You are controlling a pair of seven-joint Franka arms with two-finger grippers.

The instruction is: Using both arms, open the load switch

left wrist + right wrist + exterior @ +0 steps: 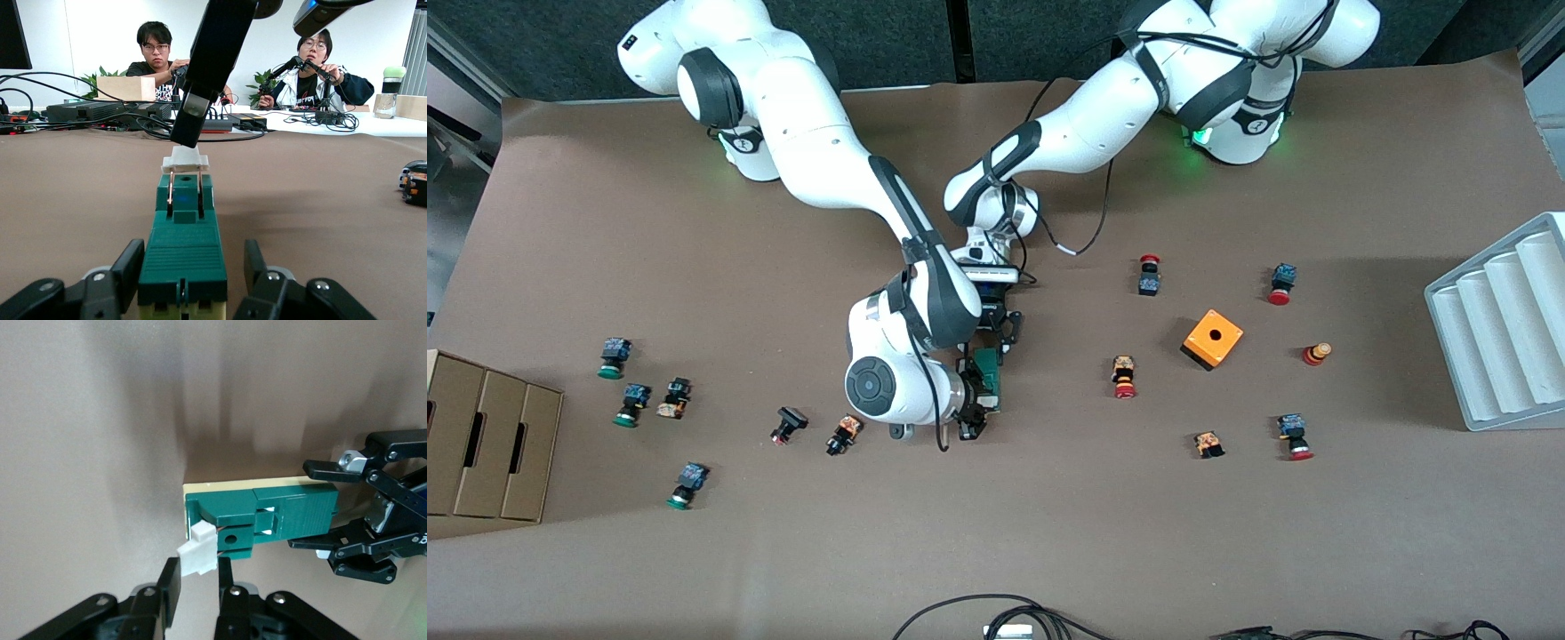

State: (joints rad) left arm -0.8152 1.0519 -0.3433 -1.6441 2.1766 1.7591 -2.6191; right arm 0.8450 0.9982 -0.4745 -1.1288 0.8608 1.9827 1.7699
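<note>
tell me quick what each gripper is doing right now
left gripper: shut on the body of the load switch, pinning it to the table.
right gripper: shut on the switch's white handle.

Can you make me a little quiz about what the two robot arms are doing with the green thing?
1. True or false: the left gripper is shut on the body of the load switch.
2. Which part does the right gripper pinch? A) the white handle B) the orange box C) a red pushbutton
3. Fill in: the load switch lies on the brown ____.

Key: 1 true; 2 A; 3 table.
</note>
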